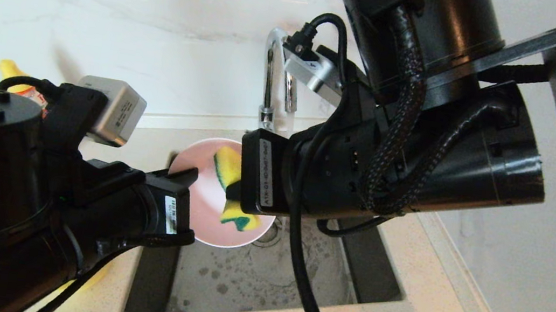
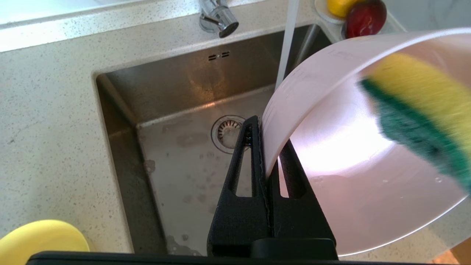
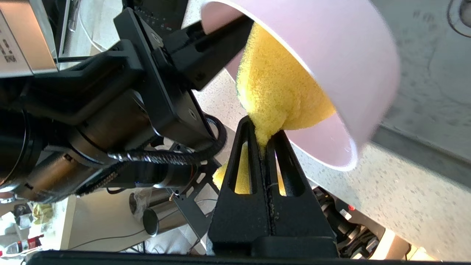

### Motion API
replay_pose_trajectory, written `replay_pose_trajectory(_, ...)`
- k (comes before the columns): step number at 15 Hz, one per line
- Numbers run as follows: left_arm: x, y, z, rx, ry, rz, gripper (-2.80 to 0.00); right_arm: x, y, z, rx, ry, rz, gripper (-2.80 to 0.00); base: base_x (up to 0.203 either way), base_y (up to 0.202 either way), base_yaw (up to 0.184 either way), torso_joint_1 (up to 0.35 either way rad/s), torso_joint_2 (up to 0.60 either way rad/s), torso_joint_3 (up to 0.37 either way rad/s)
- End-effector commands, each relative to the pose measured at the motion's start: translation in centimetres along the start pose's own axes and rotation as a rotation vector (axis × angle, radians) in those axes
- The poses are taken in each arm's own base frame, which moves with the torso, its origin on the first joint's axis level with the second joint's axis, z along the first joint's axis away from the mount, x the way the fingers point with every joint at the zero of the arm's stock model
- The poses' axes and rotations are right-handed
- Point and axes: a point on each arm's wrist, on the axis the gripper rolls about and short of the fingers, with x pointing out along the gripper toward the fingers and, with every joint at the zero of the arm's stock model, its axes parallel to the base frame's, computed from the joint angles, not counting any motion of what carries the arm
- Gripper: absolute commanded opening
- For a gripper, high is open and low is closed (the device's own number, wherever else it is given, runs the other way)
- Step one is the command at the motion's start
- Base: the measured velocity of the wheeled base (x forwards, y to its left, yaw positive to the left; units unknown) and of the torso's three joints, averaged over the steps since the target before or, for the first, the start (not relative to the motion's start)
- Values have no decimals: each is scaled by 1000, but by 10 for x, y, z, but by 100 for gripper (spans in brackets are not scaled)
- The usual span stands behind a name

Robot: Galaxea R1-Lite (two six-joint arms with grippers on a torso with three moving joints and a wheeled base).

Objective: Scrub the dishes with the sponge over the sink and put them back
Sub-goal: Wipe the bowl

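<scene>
Sink [image 1: 260, 284], steel basin set in speckled counter [image 2: 48, 129], drain strainer [image 2: 225, 133] on its floor, chrome tap [image 1: 274, 76] behind w/ a thin stream of water [image 2: 287, 40] running. Right arm's bulk blocks much of the head view. Pink bowl [image 1: 205, 206] held tilted over the sink. Left gripper [image 2: 265, 147] is clamped on its rim, one finger inside, one outside. Right gripper [image 3: 264, 140] is pinched tight on the sponge [image 3: 276, 88], yellow body, green scour side, pressed inside the bowl. Yellow bowl [image 2: 42, 235] on counter beside the sink. Red & yellow fruit [image 2: 364, 14] on saucer at sink's far corner. Gripper labels too small to read.
</scene>
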Motion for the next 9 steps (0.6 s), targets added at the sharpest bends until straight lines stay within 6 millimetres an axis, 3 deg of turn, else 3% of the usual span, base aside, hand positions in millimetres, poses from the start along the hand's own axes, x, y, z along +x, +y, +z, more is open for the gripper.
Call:
replay_pose_trajectory(1, 0, 0, 0, -4, -3, 4, -280, -13, -2, 1, 10, -6, -7, -280, 0, 0, 0, 0, 0, 0)
replay_pose_trajectory(5, 0, 0, 3, -11, -12, 4, -280, -18, -9, -5, 26, 37, -40, -280, 0, 0, 0, 0, 0, 0)
replay_pose_trajectory(9, -2, 1, 3, -15, -15, 4, -280, 7, -13, -17, 23, 108, -70, -280, 0, 0, 0, 0, 0, 0)
